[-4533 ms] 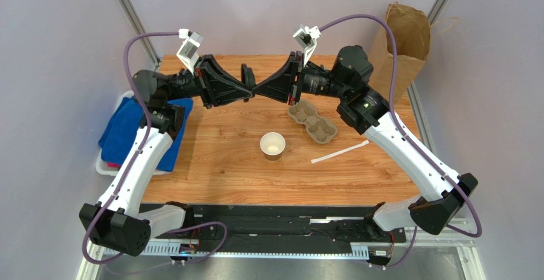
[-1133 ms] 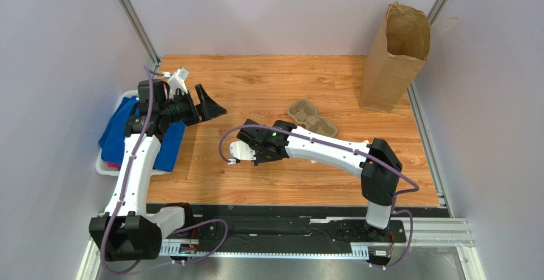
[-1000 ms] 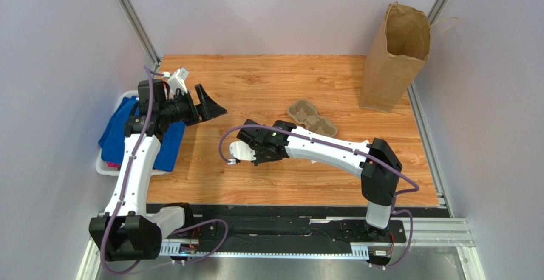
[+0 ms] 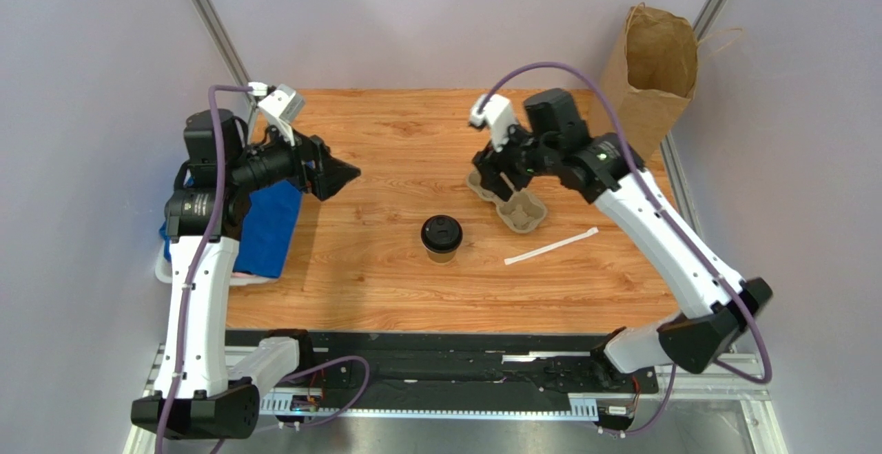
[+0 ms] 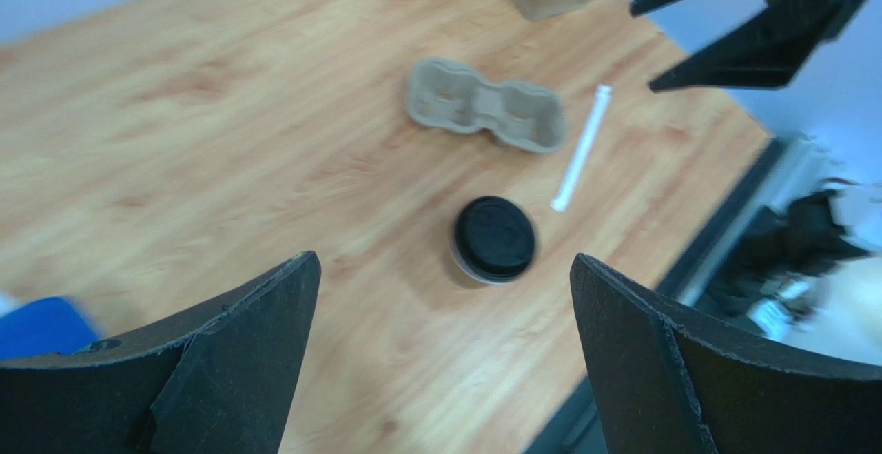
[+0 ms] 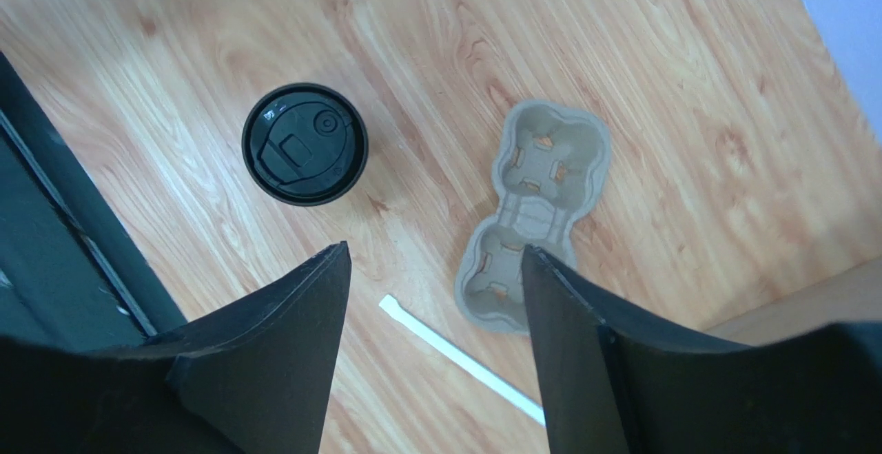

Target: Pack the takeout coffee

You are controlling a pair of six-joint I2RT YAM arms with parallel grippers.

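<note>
Lid [image 6: 304, 144] hides most of takeout coffee cup [image 4: 442, 256].

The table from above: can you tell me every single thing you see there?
coffee cup: one, brown with a black lid, middle of the table
cup tray: one, grey-brown, two wells, just beyond the cup to its right
wrapped straw: one, white, lying right of the cup
paper bag: one, brown, standing open at the far right corner
cloth: one, blue, by the table's left edge
table: one, light wood
left gripper: one, black, open, raised over the left side
right gripper: one, black, open, above the tray
</note>
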